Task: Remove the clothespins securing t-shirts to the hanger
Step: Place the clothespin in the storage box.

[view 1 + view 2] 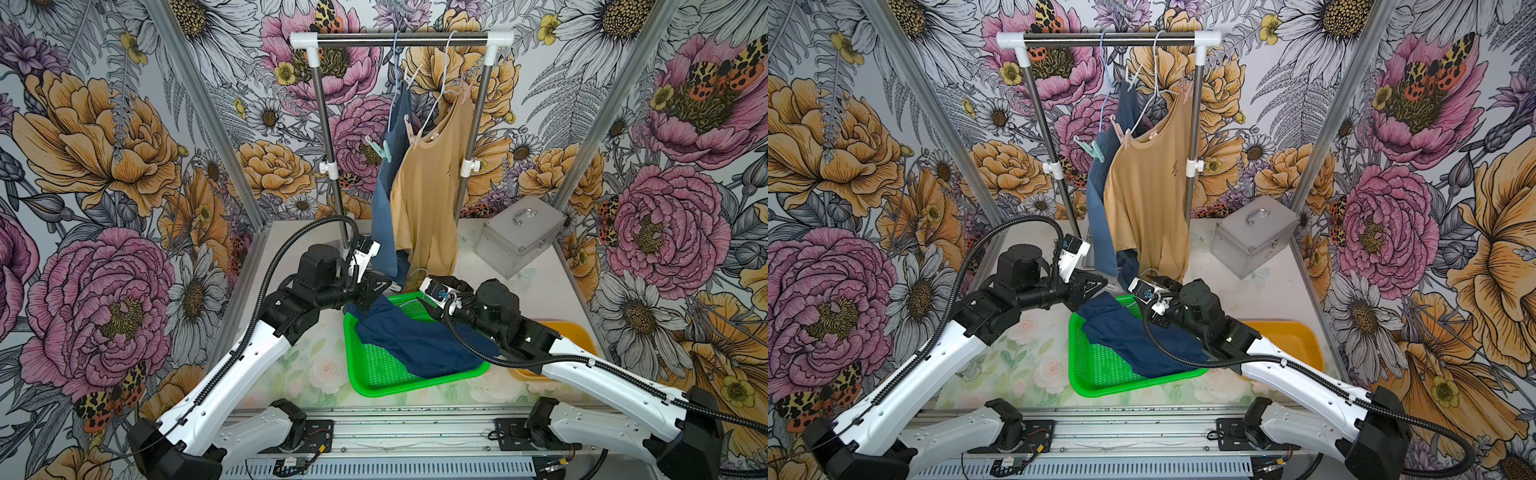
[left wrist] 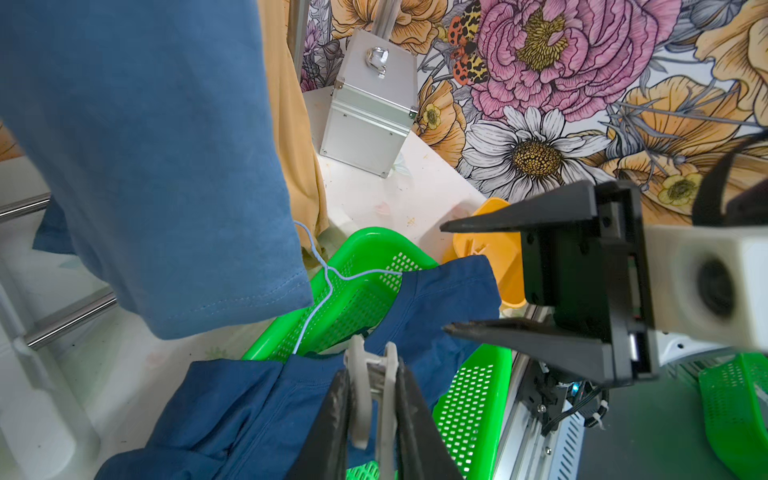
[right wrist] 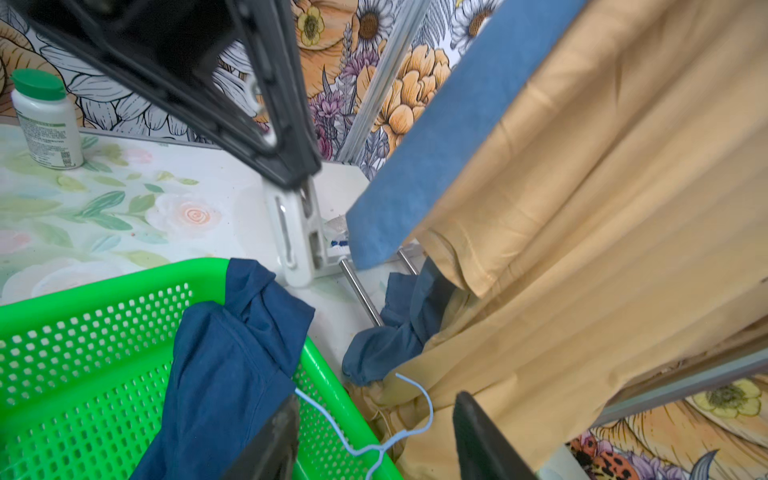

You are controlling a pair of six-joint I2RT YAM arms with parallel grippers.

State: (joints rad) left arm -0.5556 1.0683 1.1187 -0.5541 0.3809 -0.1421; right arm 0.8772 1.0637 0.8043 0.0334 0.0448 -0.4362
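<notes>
Lifting the pale clothespin (image 3: 296,232) straight off the cloth with the pinch unbroken looks soundest; loosening early would drop it onto the navy shirt (image 1: 415,345) in the green tray (image 1: 365,388) near the front edge of the surface (image 1: 316,365). The left fingers (image 2: 328,424) pinch its prongs over the tray's far corner, and whether it bites cloth cannot be told. The right fingers (image 3: 482,436) stand spread and empty near the hook of the wire hanger (image 3: 431,409). Farther back, a mint clothespin (image 1: 381,148) grips the blue shirt (image 1: 384,216) and a pink clothespin (image 1: 411,129) the tan shirt (image 1: 424,199), both hanging by the far edge.
</notes>
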